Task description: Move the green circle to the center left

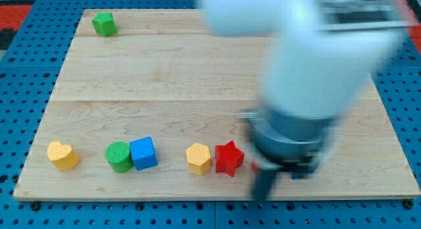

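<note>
The green circle (119, 156) lies near the view's bottom left of the wooden board (197, 77) and touches a blue cube (143, 153) on its right. My arm (316, 64) is a large blurred white and grey shape at the view's right. A blurred dark rod hangs below it; my tip (261, 197) is near the board's bottom edge, just right of a red star (229, 158) and far right of the green circle.
A yellow heart (62, 155) lies at the bottom left. A yellow hexagon (198, 158) lies just left of the red star. A green block (104, 23) sits at the top left corner. A sliver of red (254, 166) shows beside the rod.
</note>
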Available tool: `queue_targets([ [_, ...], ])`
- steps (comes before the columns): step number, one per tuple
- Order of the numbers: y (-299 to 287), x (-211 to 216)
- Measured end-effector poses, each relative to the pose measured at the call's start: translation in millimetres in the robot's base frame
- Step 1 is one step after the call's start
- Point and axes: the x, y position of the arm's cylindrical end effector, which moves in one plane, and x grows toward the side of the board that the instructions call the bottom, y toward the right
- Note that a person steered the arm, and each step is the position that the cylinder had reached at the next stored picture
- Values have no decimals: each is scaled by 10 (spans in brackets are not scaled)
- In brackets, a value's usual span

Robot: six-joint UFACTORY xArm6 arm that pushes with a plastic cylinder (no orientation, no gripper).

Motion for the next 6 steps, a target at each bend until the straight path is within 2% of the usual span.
queue_targets([
  [1,-1018,-125],
  [2,-1182,-365],
  [3,-1658,-363],
  [4,-1774,-308],
  [6,-2176,-1423],
])
